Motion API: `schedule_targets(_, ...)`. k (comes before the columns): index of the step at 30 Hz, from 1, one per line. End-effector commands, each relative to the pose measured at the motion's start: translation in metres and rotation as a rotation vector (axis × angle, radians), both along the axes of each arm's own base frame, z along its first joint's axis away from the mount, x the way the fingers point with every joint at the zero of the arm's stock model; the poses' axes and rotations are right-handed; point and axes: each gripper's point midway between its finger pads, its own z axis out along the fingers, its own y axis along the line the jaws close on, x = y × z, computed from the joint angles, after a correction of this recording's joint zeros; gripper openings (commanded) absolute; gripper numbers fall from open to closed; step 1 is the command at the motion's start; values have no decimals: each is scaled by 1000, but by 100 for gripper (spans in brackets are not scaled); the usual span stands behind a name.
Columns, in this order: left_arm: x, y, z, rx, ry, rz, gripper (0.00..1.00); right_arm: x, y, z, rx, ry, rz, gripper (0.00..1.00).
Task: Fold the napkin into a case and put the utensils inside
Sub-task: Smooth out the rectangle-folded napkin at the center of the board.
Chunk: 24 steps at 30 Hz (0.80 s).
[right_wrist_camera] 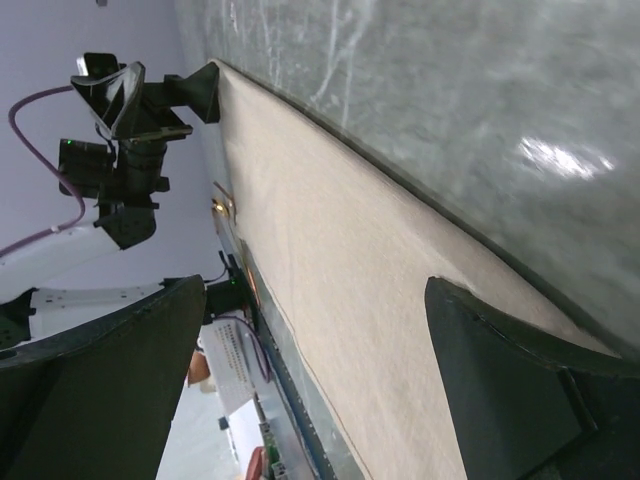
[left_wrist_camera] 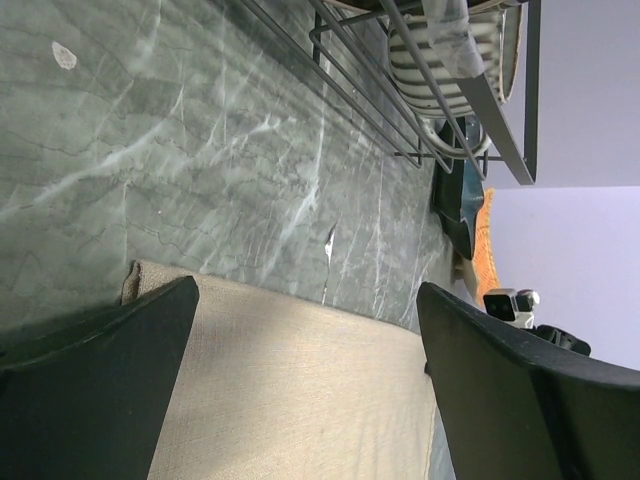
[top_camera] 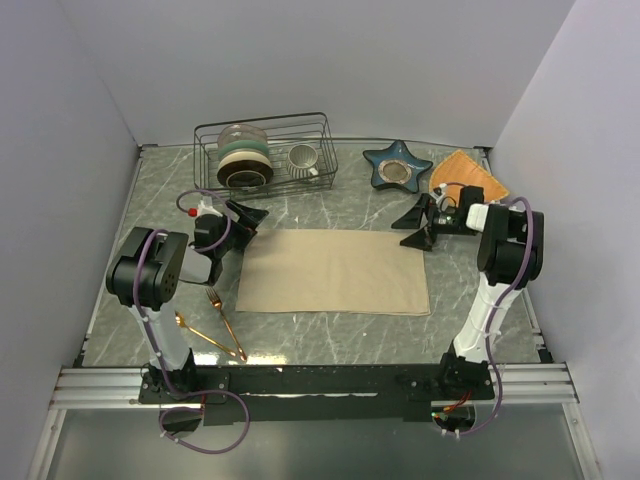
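Grey marbled worktop [top_camera: 330, 205], pale walls on three sides.

- Napkin [top_camera: 333, 272]: beige cloth lying flat as a wide rectangle at mid-worktop, between the two arms. No pocket or case shape visible.
- Left tool [top_camera: 247, 220]: released, jaws spread wide, nothing between them. It sits over the napkin's far left corner; the left wrist view shows that corner between the two fingers. Whether the fingertips touch the cloth I cannot tell.
- Right tool [top_camera: 415, 228]: also released, jaws wide and empty, at the napkin's far right corner. The right wrist view looks along the cloth toward the other arm.
- Gold fork [top_camera: 222, 315] and gold spoon [top_camera: 205, 335]: on the bare worktop just left of the napkin, near the left arm's base. They form a V with handle ends converging nearest me.
- Far edge: wire dish rack [top_camera: 322, 135] holding stacked bowls [top_camera: 243, 160] and a mug [top_camera: 303, 160]. To its right sit a blue star-shaped dish [top_camera: 397, 167] and an orange mat [top_camera: 468, 175].
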Motion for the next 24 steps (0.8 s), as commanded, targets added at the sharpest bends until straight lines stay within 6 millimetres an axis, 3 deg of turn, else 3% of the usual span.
schedule_targets(1,1,3,6,30,-14,-19,99,-9,-20,-24,-155,48,5,99)
schedule_targets(4,1,-12,50,44,-118,-114,99,-6,-20,10,-171,-29,19,97)
schedule_targets(5,-4,-14,45,69,-72,-148,99,-4,-20,31,-189,-82,20,97)
schedule_targets(7,-3,-22,68,131,-78,-233,99,-3,-24,52,-239,-119,11,93)
schedule_targets(9,-7,-19,73,265,-66,-288,99,-10,-29,77,-302,-159,6,91)
schedule_targets(10,-11,-15,97,302,-124,-283,99,-12,-37,77,-373,-159,-12,88)
schedule_targets(11,-15,-10,105,361,-155,-283,99,-16,-42,90,-422,-185,-33,86)
schedule_targets(12,-23,-5,105,394,-142,-283,99,-25,-45,89,-459,-164,-45,82)
schedule_targets(13,-28,-1,122,427,-180,-277,99,-29,-60,81,-560,-137,-81,72)
schedule_targets(14,-32,4,124,488,-195,-293,99,-34,-66,86,-608,-149,-105,67)
schedule_targets(16,-43,12,134,539,-193,-294,99,-52,-75,69,-679,-73,-124,54)
schedule_targets(21,-63,19,157,595,-278,-288,99,-86,-73,34,-683,95,-95,48)
schedule_targets(24,-74,16,172,571,-333,-290,99,-96,-72,17,-689,149,-90,47)
